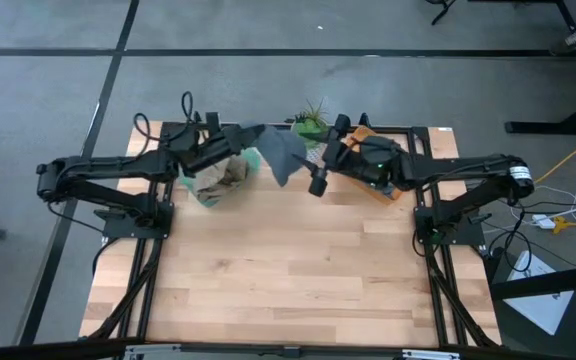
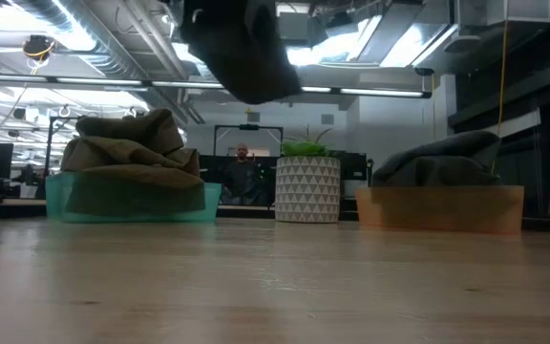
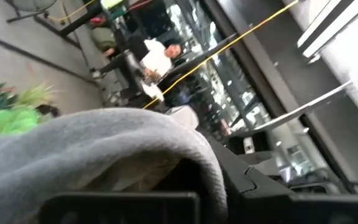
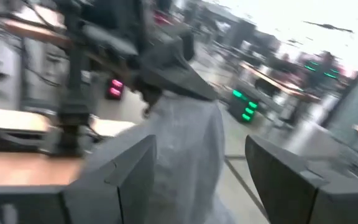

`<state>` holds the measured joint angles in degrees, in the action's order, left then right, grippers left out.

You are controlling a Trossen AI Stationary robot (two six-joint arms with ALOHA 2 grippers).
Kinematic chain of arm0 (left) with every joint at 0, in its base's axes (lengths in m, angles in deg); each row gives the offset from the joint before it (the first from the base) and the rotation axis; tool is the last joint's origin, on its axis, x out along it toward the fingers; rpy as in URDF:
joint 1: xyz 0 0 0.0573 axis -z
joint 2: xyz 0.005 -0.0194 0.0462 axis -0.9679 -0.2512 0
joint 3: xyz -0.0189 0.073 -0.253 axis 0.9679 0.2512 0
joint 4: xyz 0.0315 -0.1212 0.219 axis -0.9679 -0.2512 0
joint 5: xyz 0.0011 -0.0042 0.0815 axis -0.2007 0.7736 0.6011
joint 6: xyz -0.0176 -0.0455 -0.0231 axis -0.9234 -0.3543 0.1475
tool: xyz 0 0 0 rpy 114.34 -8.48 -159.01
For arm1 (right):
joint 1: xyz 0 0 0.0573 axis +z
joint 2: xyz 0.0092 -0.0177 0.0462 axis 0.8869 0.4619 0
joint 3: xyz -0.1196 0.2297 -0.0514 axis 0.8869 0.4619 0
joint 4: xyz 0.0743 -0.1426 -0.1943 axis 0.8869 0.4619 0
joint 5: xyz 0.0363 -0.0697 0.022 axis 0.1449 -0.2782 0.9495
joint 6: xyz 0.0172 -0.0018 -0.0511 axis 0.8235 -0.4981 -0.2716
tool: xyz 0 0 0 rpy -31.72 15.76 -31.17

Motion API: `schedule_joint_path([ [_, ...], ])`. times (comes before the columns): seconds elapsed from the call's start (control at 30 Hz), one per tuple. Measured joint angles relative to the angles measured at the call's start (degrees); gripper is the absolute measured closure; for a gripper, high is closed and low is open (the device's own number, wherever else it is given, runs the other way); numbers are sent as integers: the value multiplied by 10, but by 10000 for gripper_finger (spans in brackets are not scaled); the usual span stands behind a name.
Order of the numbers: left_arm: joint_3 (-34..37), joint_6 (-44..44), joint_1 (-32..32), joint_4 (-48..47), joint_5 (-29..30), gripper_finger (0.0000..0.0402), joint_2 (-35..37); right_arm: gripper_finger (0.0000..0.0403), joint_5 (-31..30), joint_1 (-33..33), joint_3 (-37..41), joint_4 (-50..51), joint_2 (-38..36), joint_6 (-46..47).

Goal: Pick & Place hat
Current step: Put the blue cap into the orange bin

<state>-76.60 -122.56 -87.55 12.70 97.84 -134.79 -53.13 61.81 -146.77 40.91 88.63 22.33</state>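
Left gripper (image 1: pixel 240 138) is pinched tight on one edge of a grey hat (image 1: pixel 281 157) and holds it in the air above the far middle of the table (image 1: pixel 298 270). In the low view the hat (image 2: pixel 242 48) hangs clear of the wood, well above the bins. The left wrist view shows grey cloth (image 3: pixel 98 149) draped over that arm's own fingers, so the grip looks secure.

Below and beside the left gripper stands a teal bin (image 1: pixel 206 180) heaped with more olive hats (image 2: pixel 127 143). Behind the hanging hat, at the table's far edge, is a potted plant (image 1: pixel 311 122) in a patterned white pot (image 2: pixel 306 189).

Right gripper (image 1: pixel 318 180) sits just beside the hat's lower right edge with its fingers spread. In the right wrist view the cloth (image 4: pixel 185 149) hangs between the two dark fingers (image 4: pixel 114 180), not yet clamped. Farther right is an orange bin (image 1: pixel 383 170) with a dark hat (image 2: pixel 442 158) already lying in it.

By my reading the pick is done: one hat is out of the teal bin and aloft. What seems to be in hand is a pass to the right arm. Still to do: close the right fingers on the cloth, release the left grip, and set the hat in the orange bin, where it likely belongs. Many hats remain in the teal bin.
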Motion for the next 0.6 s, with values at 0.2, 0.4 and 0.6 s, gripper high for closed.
schedule_joint_path([
  [0.2,0,-28,0,56,20,389,-51,160,-44,5,-25,10,29,3],
  [0.4,0,-31,0,77,29,393,-81,160,-26,7,-62,10,69,46],
  [0.6,0,-16,0,93,28,386,-84,160,-27,7,-81,13,118,58],
])
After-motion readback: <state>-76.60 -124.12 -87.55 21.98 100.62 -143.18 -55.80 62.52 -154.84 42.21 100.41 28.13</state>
